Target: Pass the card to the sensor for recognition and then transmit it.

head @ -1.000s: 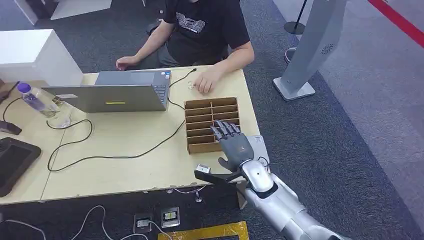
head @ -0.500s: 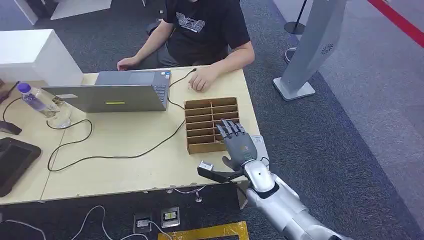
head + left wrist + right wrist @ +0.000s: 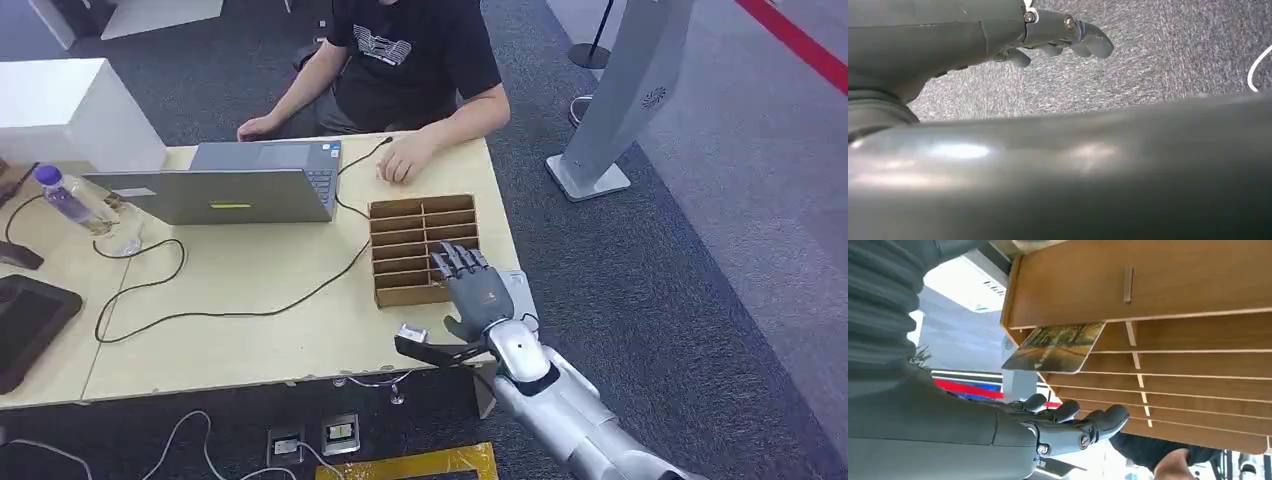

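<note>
Beside the wooden slotted box [image 3: 423,249], the right hand [image 3: 477,295] hovers, fingers [image 3: 1098,421] spread wide, holding nothing.
One card [image 3: 1055,347] sticks out of the box's end slot.

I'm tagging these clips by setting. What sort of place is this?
Probably an office or reception-style test area: a person sits at a desk with a laptop, grey carpet all round, and a wooden slotted card rack stands near the right hand.

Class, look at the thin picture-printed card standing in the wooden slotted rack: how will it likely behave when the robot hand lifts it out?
The picture-printed card looks thin and flat, so probably light and fairly stiff. Its glossy face may slip. Leaning in the wooden slotted rack, it could tip sideways when nudged.
</note>
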You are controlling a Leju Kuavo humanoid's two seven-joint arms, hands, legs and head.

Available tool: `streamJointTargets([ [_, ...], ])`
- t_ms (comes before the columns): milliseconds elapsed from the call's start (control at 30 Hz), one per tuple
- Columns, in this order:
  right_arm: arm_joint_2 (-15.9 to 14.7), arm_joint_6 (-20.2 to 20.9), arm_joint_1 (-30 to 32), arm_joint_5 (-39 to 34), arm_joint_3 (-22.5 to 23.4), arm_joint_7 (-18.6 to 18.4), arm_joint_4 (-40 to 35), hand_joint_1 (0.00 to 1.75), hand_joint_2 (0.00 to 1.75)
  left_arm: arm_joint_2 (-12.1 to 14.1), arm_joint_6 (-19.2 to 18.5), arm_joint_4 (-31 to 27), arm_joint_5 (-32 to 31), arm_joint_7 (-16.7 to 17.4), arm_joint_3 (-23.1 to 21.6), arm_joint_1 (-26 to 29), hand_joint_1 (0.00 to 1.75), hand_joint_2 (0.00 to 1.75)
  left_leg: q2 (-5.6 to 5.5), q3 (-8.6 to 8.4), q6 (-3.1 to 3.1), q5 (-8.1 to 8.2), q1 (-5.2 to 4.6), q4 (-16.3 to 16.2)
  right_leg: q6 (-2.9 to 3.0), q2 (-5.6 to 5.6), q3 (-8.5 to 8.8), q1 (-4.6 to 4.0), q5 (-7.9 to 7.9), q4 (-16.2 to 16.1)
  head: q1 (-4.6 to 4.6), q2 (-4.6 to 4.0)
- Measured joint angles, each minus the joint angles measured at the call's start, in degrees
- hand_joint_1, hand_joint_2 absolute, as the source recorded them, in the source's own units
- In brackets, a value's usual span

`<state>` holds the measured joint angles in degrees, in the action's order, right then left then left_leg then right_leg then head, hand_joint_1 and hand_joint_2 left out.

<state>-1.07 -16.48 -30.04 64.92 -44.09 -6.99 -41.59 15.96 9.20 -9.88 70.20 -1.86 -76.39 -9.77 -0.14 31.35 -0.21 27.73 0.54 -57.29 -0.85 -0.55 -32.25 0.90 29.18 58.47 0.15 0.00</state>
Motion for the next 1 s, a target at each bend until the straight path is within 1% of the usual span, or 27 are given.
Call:
streamJointTargets([
  [467,-0.44,-2.23,-0.23,-1.53,0.00,0.83,-0.02,1.75,1.75,0.00,-0.02,-0.02,-0.09,-0.11,-1.01,-0.01,0.00,0.00,0.00,-0.01,0.00,0.00,0.00,0.00,0.00,0.00,0.01,0.00,0.00,0.00,0.02,0.00],
  [1000,-0.63,-3.17,-0.21,-2.34,0.00,1.95,-0.31,1.75,1.75,0.00,0.09,-0.02,-0.07,-0.11,-1.40,-0.02,0.00,0.00,0.00,-0.01,0.00,0.00,0.00,0.00,0.00,0.01,0.00,0.00,0.00,0.00,0.02,0.00],
])
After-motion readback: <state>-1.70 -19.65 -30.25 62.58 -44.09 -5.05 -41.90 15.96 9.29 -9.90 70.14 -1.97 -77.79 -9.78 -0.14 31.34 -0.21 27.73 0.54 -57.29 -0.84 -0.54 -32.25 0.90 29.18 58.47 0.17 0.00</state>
